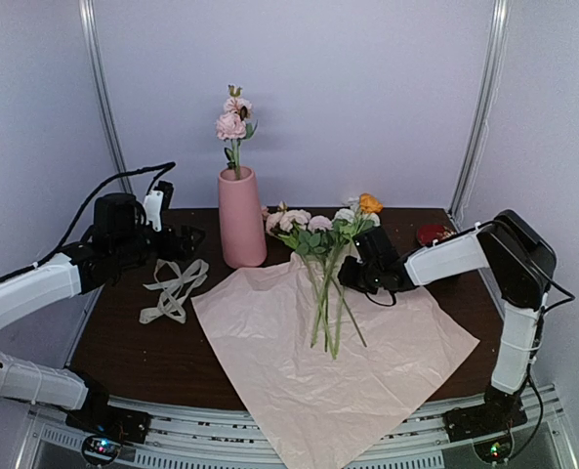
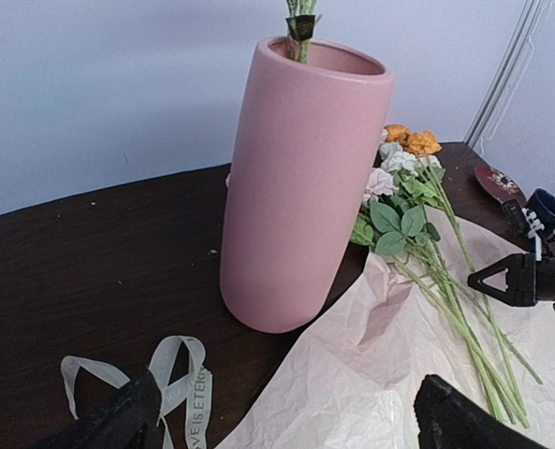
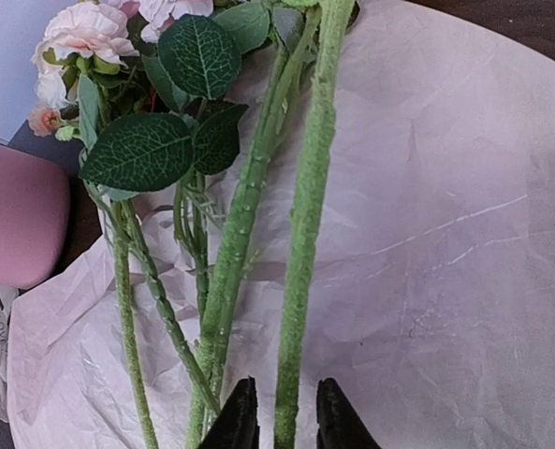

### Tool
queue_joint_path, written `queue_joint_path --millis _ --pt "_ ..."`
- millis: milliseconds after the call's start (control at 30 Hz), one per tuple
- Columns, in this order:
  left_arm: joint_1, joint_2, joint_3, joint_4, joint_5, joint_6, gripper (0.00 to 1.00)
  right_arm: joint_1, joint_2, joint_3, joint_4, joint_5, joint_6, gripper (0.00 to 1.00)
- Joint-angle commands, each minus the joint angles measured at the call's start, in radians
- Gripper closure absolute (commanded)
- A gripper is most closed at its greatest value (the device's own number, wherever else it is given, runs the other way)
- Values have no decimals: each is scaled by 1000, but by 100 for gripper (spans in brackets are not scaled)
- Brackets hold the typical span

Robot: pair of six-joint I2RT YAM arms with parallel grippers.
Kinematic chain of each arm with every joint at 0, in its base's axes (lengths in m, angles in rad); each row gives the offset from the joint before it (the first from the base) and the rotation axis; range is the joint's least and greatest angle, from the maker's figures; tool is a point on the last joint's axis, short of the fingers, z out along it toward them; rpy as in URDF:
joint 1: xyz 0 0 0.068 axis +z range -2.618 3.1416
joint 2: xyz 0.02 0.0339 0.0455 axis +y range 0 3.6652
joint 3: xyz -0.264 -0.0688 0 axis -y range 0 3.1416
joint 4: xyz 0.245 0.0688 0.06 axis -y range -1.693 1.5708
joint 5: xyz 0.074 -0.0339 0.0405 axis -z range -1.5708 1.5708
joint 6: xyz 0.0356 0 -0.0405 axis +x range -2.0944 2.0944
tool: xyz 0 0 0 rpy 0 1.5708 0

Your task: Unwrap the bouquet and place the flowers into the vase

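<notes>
The right gripper's (image 3: pixel 288 423) jaws stand narrow, one fingertip (image 3: pixel 242 419) on each side of a single fuzzy green stem, with a thin strip of paper showing between stem and finger on both sides. They straddle the stem low down, far from the blooms. The left gripper's (image 2: pixel 291 426) jaws are spread wide and hold nothing. They hang well above the table (image 1: pixel 133 342) near the cream ribbon (image 1: pixel 175 288), pointing toward the vase (image 1: pixel 242 220).

The flowers (image 1: pixel 328 274) lie loose on the opened sheet of crinkled pink wrapping paper (image 1: pixel 318 381). Their stems fan toward the near edge. Their pink, white and orange heads lie at the paper's far corner, just right of the vase. Broad veined leaves sit partway down the stems (the right wrist view shows them best).

The vase stands upright on the dark tabletop, just beside the paper's far left edge. One stem with pale pink blooms (image 1: pixel 233 122) already rises from its mouth. The ribbon lies untied in loose loops on the bare table left of the paper. A small dark blue cup (image 2: pixel 546 208) sits at the far right of the table.
</notes>
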Motion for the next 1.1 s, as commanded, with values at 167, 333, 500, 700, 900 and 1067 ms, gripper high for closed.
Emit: queue_joint_path --millis 167,333,500,700,900,1067 --pt "-5 -19 4 32 11 5 3 -5 -57 -34 58 0 31 97" --pt "-29 -54 16 25 -4 -2 5 -4 -177 -89 102 6 20 100" --pt "-90 -104 63 20 -28 -16 3 9 -360 -159 147 7 -41 100" --pt "-302 -68 251 -65 -136 20 2 169 -661 -213 182 131 -316 100" --pt "-396 27 392 53 48 11 2 425 -840 -222 216 327 -551 100" --pt "-422 97 458 201 261 -31 2 596 -840 -229 304 462 -663 100"
